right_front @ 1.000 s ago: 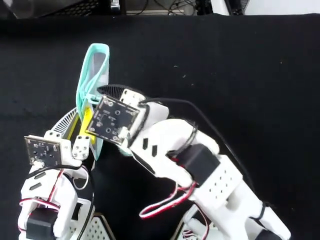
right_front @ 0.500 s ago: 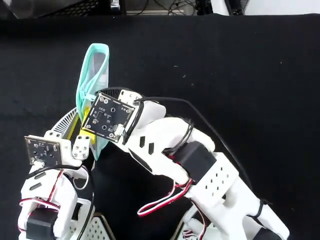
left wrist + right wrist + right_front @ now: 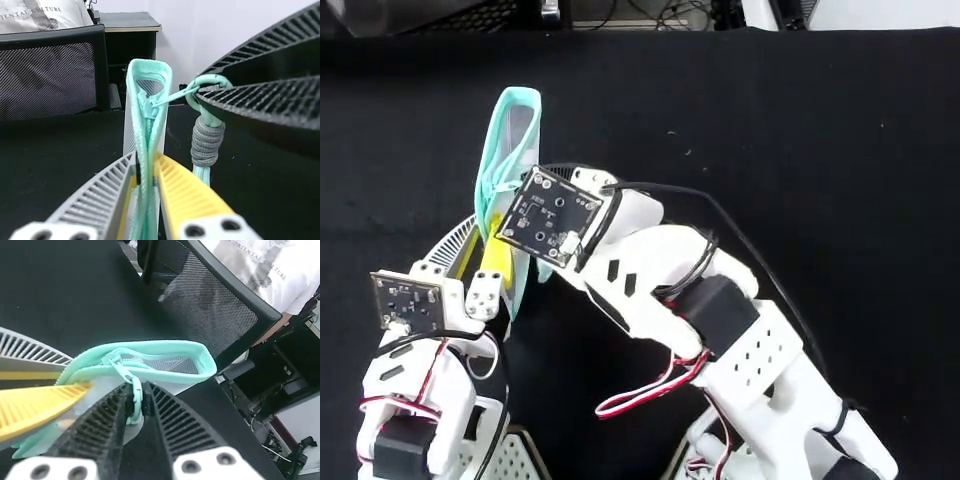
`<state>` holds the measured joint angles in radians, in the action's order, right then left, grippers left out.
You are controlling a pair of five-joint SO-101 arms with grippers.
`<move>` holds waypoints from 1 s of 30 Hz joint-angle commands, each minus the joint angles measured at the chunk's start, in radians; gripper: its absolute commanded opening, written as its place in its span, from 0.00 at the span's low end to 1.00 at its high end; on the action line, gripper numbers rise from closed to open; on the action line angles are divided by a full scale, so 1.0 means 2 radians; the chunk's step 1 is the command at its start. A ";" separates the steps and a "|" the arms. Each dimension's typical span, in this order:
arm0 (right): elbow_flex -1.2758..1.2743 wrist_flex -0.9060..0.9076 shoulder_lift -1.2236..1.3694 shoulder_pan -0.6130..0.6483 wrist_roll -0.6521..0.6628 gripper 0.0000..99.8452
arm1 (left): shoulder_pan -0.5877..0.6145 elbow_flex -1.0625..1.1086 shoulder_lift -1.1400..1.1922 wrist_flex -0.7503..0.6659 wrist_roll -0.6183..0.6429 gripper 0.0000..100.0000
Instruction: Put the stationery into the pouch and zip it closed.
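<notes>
A mint-green zip pouch [image 3: 506, 140] stands on its edge on the black table. My left gripper [image 3: 496, 256] is shut on the pouch's near end, with its grey and yellow fingers clamping the fabric [image 3: 146, 172]. My right gripper [image 3: 137, 390] is shut on the mint ring of the zipper pull [image 3: 202, 85], partway along the pouch's top edge [image 3: 510, 188]. A grey-wrapped cord [image 3: 207, 142] hangs below that ring. The pouch's far end [image 3: 200, 357] stands as a closed loop. Its contents are hidden.
The black tablecloth [image 3: 790, 150] stretches wide to the right of the pouch and behind it. Behind the table's far edge stand a mesh-backed chair [image 3: 47, 70] and a dark desk [image 3: 127, 22]. The two arms' bases crowd the near edge.
My right wrist has shifted a little towards the pouch's far end, taking the zipper pull with it. The left arm and the pouch's near end have stayed put.
</notes>
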<state>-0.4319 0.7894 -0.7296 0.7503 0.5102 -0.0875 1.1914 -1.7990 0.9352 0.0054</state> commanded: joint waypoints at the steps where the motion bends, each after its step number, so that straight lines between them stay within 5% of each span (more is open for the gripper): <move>1: 0.032 -0.008 -0.003 -0.013 0.000 0.01 | -0.003 0.003 -0.001 0.003 -0.004 0.03; 11: -0.009 -0.115 -0.003 -0.092 -0.081 0.01 | -0.009 0.002 -0.001 0.022 -0.034 0.03; 30: -0.010 -0.149 0.000 -0.157 -0.084 0.01 | -0.056 0.001 -0.001 0.043 -0.038 0.03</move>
<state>-0.4780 0.5547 -0.7219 0.5263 0.3552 -0.1979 1.1930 -1.7990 0.9828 -0.0606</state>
